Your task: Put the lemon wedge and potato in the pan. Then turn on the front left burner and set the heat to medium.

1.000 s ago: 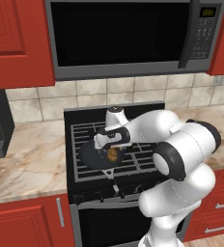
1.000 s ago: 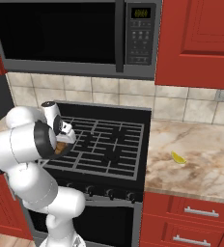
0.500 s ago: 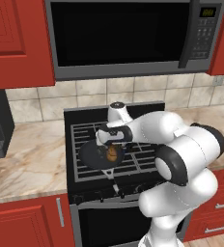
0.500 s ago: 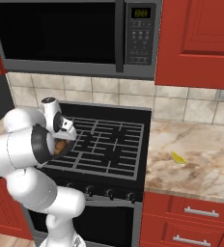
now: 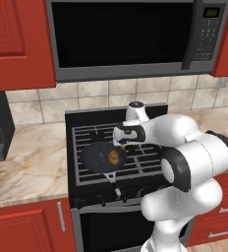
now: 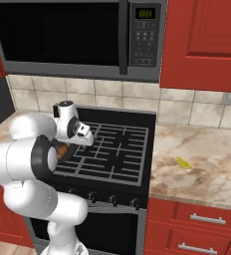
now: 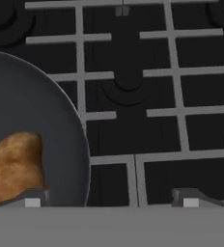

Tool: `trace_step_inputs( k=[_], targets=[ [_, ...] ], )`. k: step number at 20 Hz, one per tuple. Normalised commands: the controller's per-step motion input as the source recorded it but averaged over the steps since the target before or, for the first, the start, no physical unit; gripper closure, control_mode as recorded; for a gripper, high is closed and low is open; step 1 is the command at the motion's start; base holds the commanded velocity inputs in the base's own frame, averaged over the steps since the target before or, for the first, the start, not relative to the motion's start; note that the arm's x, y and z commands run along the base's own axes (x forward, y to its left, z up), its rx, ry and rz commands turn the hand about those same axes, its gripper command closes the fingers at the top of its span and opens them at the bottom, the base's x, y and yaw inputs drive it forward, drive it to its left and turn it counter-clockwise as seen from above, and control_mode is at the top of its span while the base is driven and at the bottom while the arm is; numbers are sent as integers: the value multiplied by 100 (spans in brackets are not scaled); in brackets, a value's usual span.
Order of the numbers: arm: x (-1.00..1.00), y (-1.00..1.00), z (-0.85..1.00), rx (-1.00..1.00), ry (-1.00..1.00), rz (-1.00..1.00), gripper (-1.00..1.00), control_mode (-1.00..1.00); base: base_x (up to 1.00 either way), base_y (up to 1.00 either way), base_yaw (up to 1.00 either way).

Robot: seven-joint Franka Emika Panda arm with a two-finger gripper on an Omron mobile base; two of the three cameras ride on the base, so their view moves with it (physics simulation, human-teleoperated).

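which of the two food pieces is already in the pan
The potato, the brown oval lump, lies inside the pan on the stove. The lemon wedge, small and yellow, sits on the marble counter right of the stove.

The potato is lying in the pan, which is sitting on the stovetop's front left burner; the lemon wedge is resting on the surface right of the stove.

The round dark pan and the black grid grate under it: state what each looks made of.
The round dark grey pan looks like metal with a smooth matte coating: its surface is even and glare-free. The black grid grate looks like cast iron: thick, dull bars with pale flat tops. Both are rendered, so this is only a guess.
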Motion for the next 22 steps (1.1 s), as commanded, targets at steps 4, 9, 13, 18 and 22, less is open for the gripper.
trace_step_inputs(
  k=[4,9,13,18,22],
  targets=[
    [0,-86,0,0,0,0,-100,-100,0,0,0],
    [-2,-93,0,0,0,0,-100,-100,0,0,0],
    [-11,-99,0,0,0,0,-100,-100,0,0,0],
    [-28,-91,0,1,0,0,-100,-100,0,0,0],
    [-22,-64,0,0,0,0,-100,-100,0,0,0]
  ],
)
